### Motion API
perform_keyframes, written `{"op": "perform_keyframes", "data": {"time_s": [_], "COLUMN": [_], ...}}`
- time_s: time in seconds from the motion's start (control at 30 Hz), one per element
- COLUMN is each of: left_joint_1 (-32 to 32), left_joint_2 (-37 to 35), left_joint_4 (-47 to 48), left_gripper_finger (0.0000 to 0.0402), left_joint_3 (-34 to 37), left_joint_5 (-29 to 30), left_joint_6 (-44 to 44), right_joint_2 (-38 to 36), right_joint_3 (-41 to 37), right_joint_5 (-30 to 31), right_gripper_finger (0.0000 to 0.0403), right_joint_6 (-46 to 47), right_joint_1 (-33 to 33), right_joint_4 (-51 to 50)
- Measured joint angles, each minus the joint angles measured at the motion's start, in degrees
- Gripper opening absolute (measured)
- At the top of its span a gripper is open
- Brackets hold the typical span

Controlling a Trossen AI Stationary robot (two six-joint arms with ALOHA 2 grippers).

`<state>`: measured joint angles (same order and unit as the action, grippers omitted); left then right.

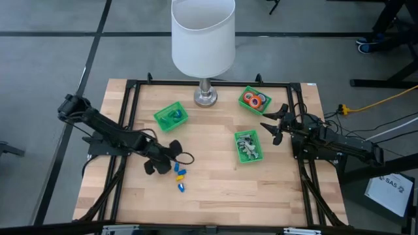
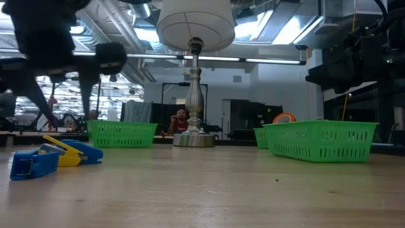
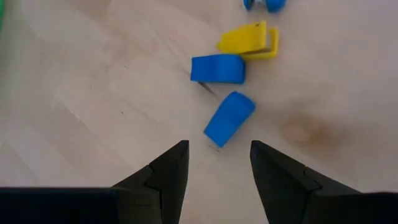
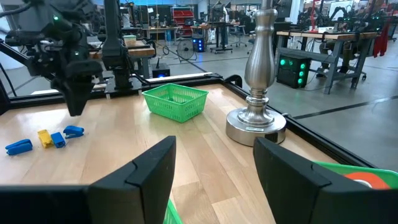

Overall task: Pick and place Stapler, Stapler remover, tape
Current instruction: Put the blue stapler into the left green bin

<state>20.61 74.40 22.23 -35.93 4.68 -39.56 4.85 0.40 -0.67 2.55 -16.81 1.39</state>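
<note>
Several small staplers lie loose on the wooden table: two blue ones [image 3: 229,118] [image 3: 217,68] and a yellow one [image 3: 249,40], grouped together [image 1: 179,172], and another blue one [image 1: 180,187] nearer the front edge. My left gripper [image 3: 217,158] hovers open just above and to the left of this group [image 1: 162,163], touching nothing. Red and orange tape rolls [image 1: 255,100] lie in the far-right green bin. Silvery staple removers [image 1: 247,145] fill the middle-right green bin. My right gripper [image 1: 274,124] waits open at the table's right side, level, with nothing between its fingers.
A third green bin [image 1: 171,116] holding blue pieces stands at the far left. A lamp with a metal base [image 1: 205,96] and a white shade [image 1: 203,36] stands at the far middle. A black frame [image 1: 130,104] borders the table. Bare wood lies in the middle and front.
</note>
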Motion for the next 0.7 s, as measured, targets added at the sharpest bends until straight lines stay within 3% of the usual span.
{"op": "perform_keyframes", "data": {"time_s": [0.27, 0.7], "left_joint_1": [-0.17, 0.52], "left_joint_2": [9.96, 13.81], "left_joint_4": [7.25, 4.50], "left_gripper_finger": [0.0168, 0.0168], "left_joint_3": [-8.62, -8.93], "left_joint_5": [0.18, -3.53], "left_joint_6": [-7.46, -21.12], "right_joint_2": [0.00, 0.00], "right_joint_3": [0.01, 0.01], "right_joint_5": [0.00, 0.00], "right_gripper_finger": [0.0220, 0.0220], "right_joint_6": [-0.02, -0.02], "right_joint_1": [0.01, 0.01], "right_joint_4": [0.02, 0.00]}}
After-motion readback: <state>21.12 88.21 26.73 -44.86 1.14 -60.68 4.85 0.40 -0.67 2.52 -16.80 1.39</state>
